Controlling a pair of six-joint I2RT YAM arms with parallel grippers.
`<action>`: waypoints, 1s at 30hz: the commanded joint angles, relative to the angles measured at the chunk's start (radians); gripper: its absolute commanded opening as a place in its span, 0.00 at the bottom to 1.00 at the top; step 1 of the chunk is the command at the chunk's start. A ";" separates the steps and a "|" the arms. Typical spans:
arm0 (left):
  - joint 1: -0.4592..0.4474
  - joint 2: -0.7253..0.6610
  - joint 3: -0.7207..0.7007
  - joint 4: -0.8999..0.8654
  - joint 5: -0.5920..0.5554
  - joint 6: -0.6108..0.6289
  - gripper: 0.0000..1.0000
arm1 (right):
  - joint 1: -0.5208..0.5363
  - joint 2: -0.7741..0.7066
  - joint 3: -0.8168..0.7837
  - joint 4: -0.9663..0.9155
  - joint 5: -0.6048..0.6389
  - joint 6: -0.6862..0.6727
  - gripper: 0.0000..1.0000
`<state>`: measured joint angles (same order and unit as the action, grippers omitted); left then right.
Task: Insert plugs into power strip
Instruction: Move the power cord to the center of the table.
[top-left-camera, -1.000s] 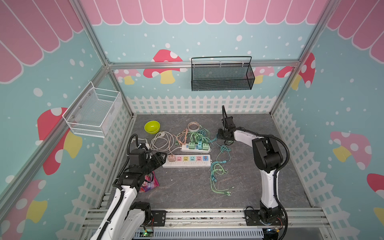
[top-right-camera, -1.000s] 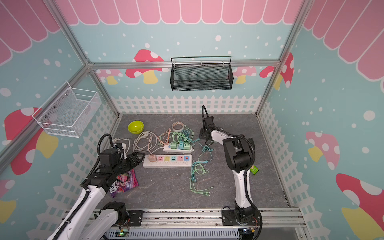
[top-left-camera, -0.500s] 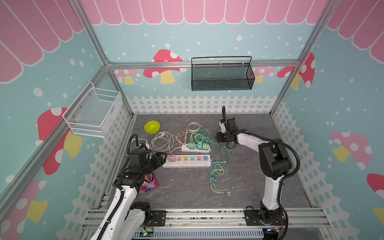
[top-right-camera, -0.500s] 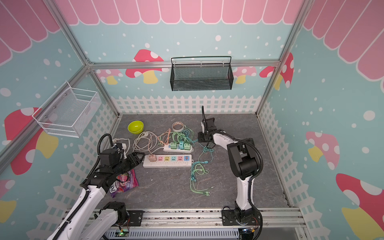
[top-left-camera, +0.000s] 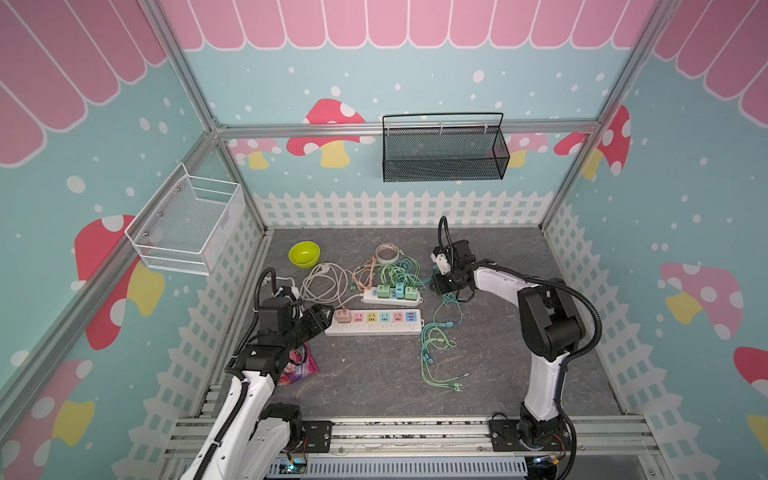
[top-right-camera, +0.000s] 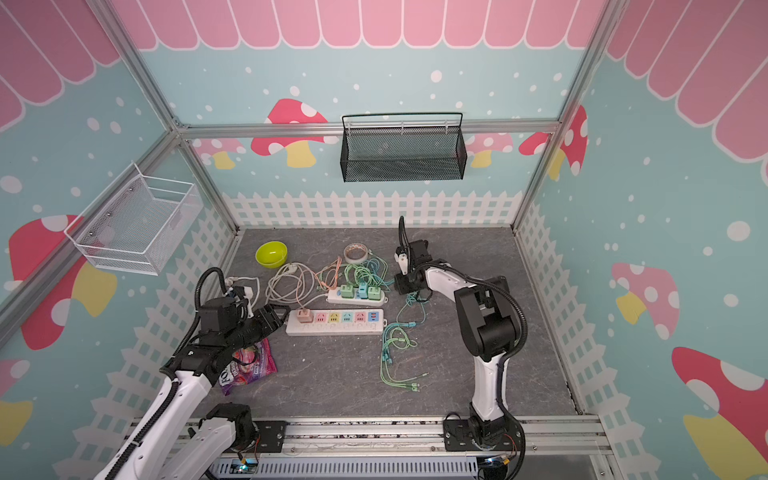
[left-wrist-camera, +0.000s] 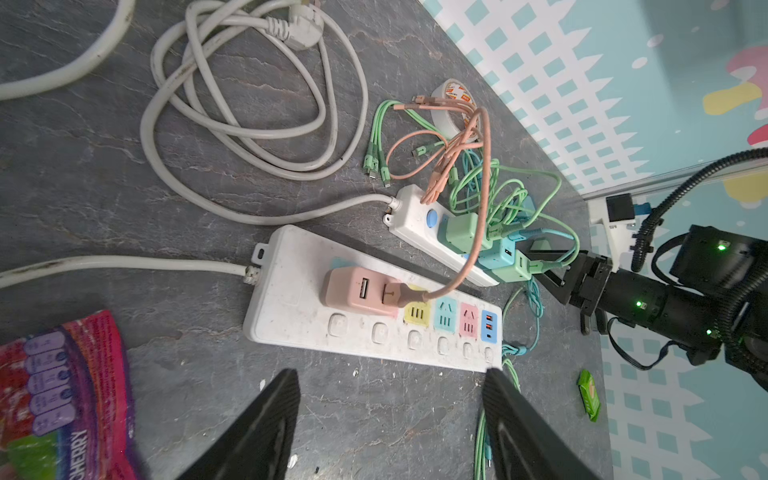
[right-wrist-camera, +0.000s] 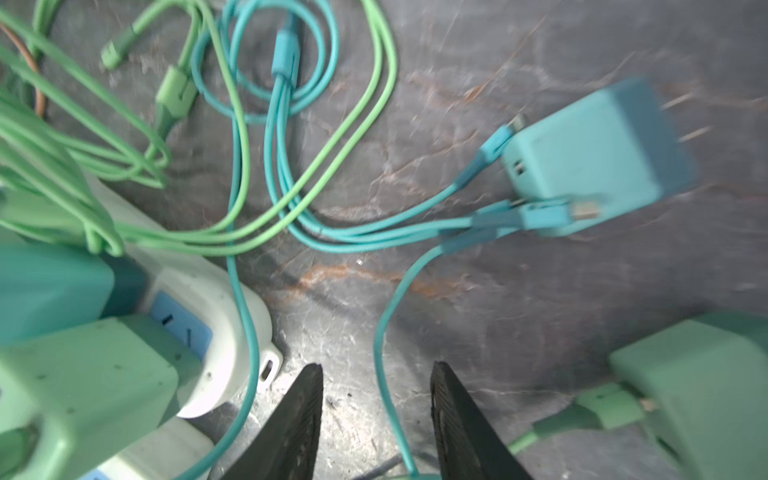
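At the left end of the long power strip (top-left-camera: 374, 329), the left fingers (left-wrist-camera: 266, 424) hang well above the grey surface (top-left-camera: 374, 386), partly open and holding nothing. A pink plug (left-wrist-camera: 359, 293) is seated in that strip's leftmost socket, its pink cable running off toward the far side. The sockets to its right show open faces.

Just beyond, the short power strip (top-left-camera: 368, 297) carries three seated plugs (top-left-camera: 399, 291) in a row: green, teal, green, with their cables tangled behind.

Right of the short strip's end, the right fingers (right-wrist-camera: 299, 424) point down at the surface. They stand apart, with a thin teal cable (right-wrist-camera: 390, 332) running through the gap, not pinched. A loose teal plug (right-wrist-camera: 598, 158) lies on its side nearby, prongs exposed. A loose green plug (right-wrist-camera: 698, 374) lies close to the fingers. Both appear blurred.
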<state>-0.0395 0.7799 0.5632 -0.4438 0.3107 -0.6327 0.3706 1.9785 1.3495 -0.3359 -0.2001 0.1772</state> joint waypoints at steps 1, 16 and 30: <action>0.006 -0.004 -0.006 0.001 0.010 -0.010 0.70 | 0.011 0.018 0.007 -0.031 -0.039 -0.048 0.44; 0.007 -0.008 -0.011 -0.001 0.010 -0.009 0.70 | 0.013 0.036 0.000 -0.062 0.001 -0.058 0.28; 0.006 -0.013 -0.012 -0.001 0.009 -0.010 0.70 | 0.020 0.098 0.049 -0.075 0.054 -0.133 0.26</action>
<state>-0.0395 0.7795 0.5632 -0.4442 0.3111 -0.6327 0.3817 2.0392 1.3720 -0.3840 -0.1616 0.0780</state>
